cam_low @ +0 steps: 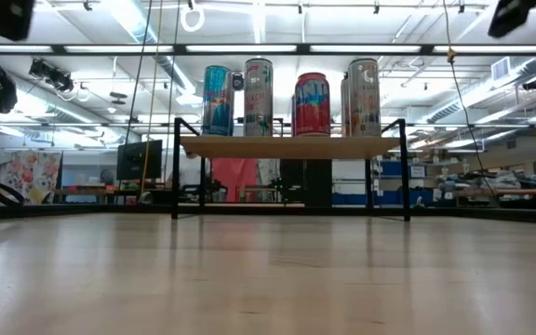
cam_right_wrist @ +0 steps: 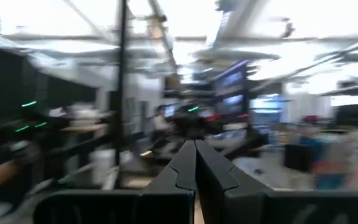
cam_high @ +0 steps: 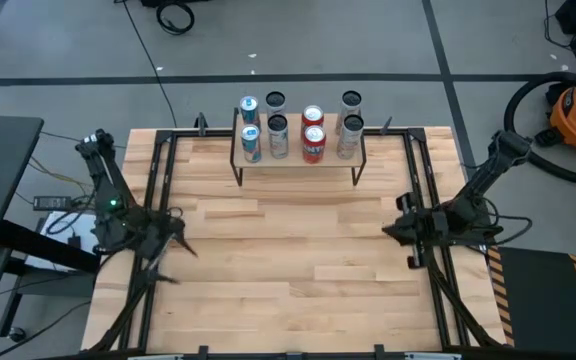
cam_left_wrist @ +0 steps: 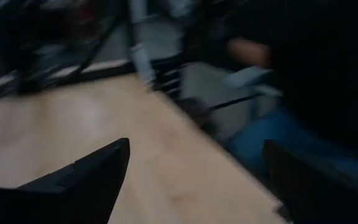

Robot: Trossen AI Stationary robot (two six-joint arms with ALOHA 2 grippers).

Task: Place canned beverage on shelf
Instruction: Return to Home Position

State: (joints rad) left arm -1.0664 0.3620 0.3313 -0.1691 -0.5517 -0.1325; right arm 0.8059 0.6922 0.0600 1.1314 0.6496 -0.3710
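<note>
Shelf (cam_high: 293, 161): one. It stands at the far edge of the table (cam_high: 298, 262), centred, with its long side parallel to that edge. The board sits on thin black legs, and from table height there is an open gap beneath it.

Cans: eight in all, every one upright on the board, in four files of two, front can close to back can. Read across from the left arm's side:
- blue cans (cam_high: 251, 146): two
- pale cans (cam_high: 278, 136): two here, and two more in the last file, four in total
- red cans (cam_high: 314, 144): two, in the third file

The files stand slightly apart from one another. The outer files are near the ends of the board.

Rails (cam_high: 158, 180): four, black, two running down each side of the table just inside its edge.

Left gripper (cam_high: 174, 246): by the left rails, well apart from the shelf, fingers spread wide over wood near a table edge.

Right gripper (cam_high: 394, 230): by the right rails, level with the left one, fingers pressed together on themselves.

Open room: a broad stretch of wood lies between the two grippers, and from the front of the shelf to the near edge.

Person (cam_left_wrist: 316, 93): one, blurred, in a dark top and blue trousers, just beyond the table edge in the left wrist view.
</note>
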